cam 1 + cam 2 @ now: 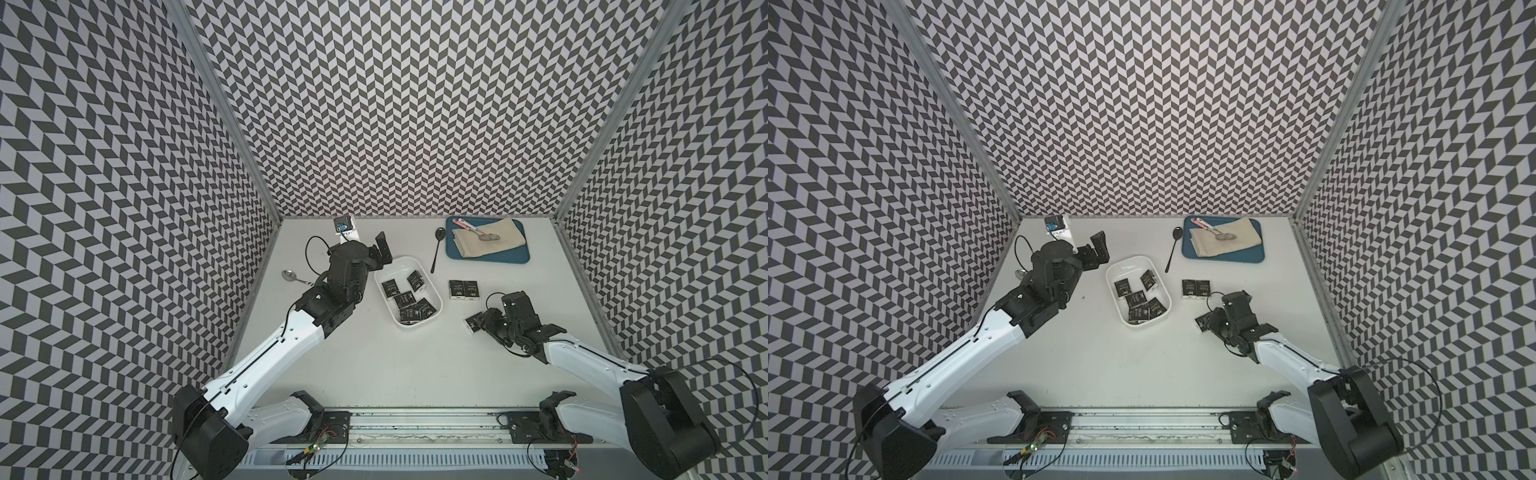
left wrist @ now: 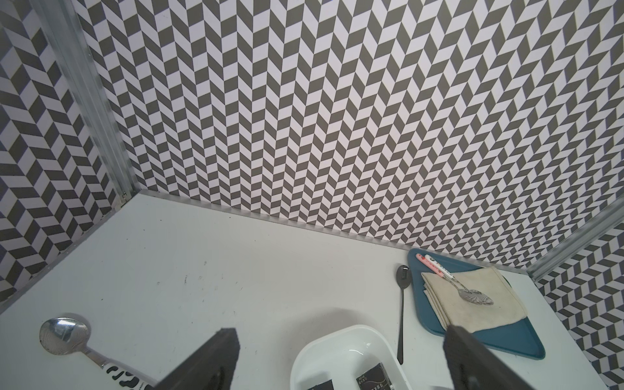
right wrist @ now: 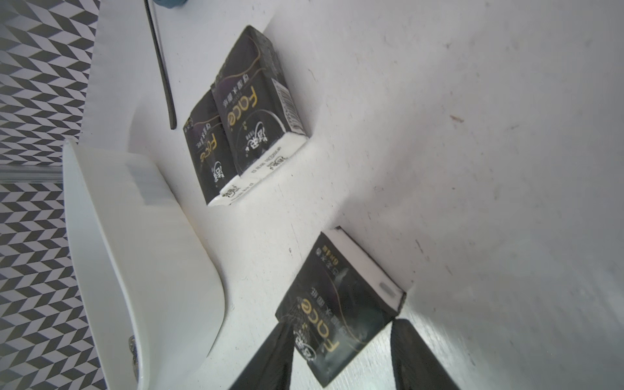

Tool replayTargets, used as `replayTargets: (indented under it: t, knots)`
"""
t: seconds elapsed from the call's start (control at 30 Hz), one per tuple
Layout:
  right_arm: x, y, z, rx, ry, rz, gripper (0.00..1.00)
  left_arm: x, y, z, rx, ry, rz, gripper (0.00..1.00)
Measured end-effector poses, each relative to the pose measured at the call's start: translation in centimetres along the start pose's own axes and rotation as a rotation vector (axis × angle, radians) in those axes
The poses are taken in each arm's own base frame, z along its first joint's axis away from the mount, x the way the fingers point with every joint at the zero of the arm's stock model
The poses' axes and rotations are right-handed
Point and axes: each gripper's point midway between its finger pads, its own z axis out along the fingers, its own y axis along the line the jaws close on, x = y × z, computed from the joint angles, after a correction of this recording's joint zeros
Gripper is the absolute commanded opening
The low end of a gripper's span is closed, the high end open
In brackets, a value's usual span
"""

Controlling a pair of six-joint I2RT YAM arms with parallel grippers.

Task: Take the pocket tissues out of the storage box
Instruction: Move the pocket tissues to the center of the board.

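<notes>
So, quick count: eight pocket tissues (image 1: 404,299) show. Five lie jumbled inside the storage box (image 1: 415,262). A pair (image 3: 243,118) sits side by side on the tabletop (image 1: 374,365) just off the box's right wall, and the last packet (image 3: 337,287) is off the box's near right corner. The right tool (image 3: 341,324) is closing on that one by its sides, with the arm stretched low and its wrist turned toward the box. The left arm (image 1: 266,353) runs up along the box's left side. The left tool (image 2: 341,331) is spread wide with nothing in it, next to the box's far left corner. The packets look glossy black, with gold "Face" lettering and white ends.
</notes>
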Motion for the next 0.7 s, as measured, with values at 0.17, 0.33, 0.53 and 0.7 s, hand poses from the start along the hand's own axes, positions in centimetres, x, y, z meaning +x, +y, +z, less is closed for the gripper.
replayTargets:
  t: [0.17, 0.33, 0.53, 0.7]
  knots:
    - [0.1, 0.4, 0.7, -0.007, 0.029, -0.025, 0.48, 0.0, 0.2, 0.0, -0.008, -0.003, 0.001, 0.99]
    - [0.0, 1.3, 1.3, -0.027, 0.043, -0.067, 0.46, 0.0, 0.2, 0.0, -0.01, -0.003, 0.0, 0.99]
    - [-0.2, 2.3, 1.5, -0.056, 0.054, -0.12, 0.4, 0.2, 0.2, 0.2, -0.011, 0.002, 0.001, 0.99]
    - [0.0, 2.3, 1.5, -0.064, 0.063, -0.136, 0.37, 0.3, 0.1, 0.3, -0.012, 0.004, 0.002, 0.99]
